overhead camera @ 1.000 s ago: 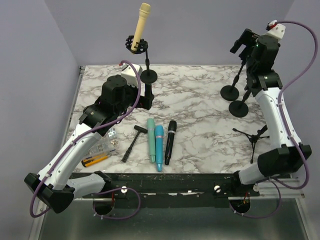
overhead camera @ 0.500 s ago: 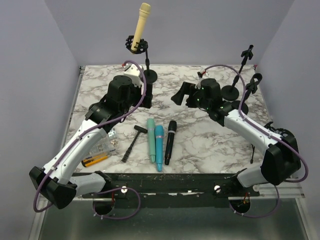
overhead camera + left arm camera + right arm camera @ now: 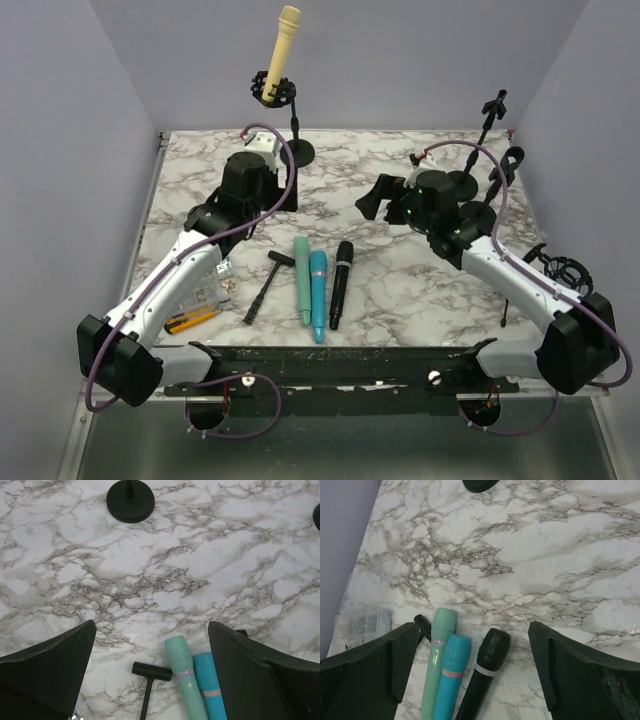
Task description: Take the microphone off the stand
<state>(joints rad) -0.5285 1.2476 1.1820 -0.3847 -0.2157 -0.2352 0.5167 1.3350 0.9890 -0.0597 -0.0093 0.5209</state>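
While the cream microphone (image 3: 283, 45) sits in the clip of its stand (image 3: 298, 151) at the far edge of the bench (image 3: 400, 270), nothing of the task shows as done: no arm holds it or touches the stand.

The left fingers (image 3: 50, 670) are spread wide with nothing held between them. The stand's round base lies ahead of them, well apart, and the microphone is above and beyond. The right fingers (image 3: 570, 670) are likewise spread and empty, low over the middle of the bench, with the microphone up and away on their far left.

A teal microphone (image 3: 301, 280), a blue microphone (image 3: 317, 295) and a black microphone (image 3: 340, 285) lie flat on the near side of both pairs of fingers. I take them to be no part of this job.

By my judgement everything is left: reach up, close on the cream body, and draw it out of the clip.

Against the earlier frames, the right arm has swung down from high at the far right corner to mid-bench. The left arm has stretched slightly further toward the stand. The microphone and stand have not moved.
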